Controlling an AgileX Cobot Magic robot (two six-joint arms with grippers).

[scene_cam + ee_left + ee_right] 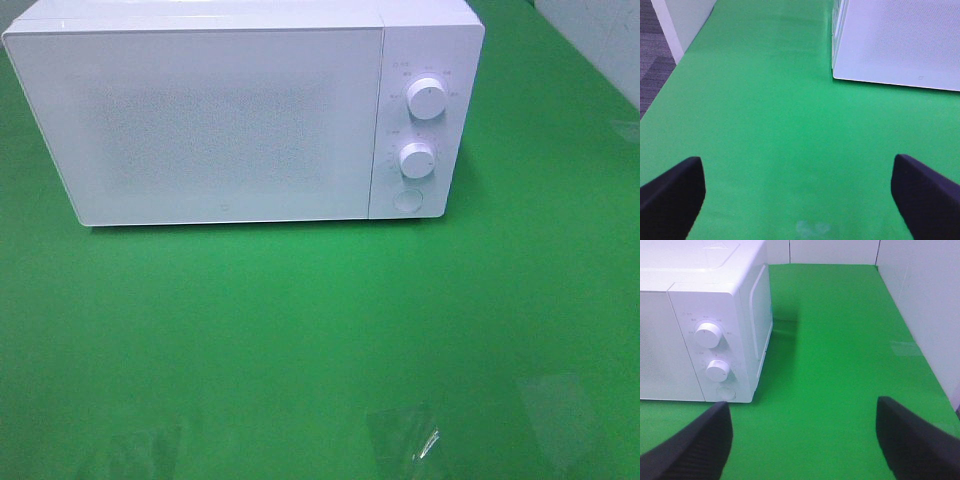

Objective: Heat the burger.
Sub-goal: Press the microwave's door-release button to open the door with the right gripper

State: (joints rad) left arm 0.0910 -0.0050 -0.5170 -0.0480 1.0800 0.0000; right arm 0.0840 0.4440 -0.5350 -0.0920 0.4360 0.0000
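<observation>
A white microwave (230, 110) stands shut on the green table (320, 340). The left gripper (796, 167) and right gripper (802, 407) both have fingers spread wide

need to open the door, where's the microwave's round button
In the exterior high view the round button sits at the bottom of the microwave's right control panel, directly under the lower knob.

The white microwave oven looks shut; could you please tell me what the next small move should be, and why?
Probably bring the right end effector to the round white push button on the white box-shaped microwave oven to release its door. The door is closed, that end effector is open and empty, and no burger is visible.
</observation>
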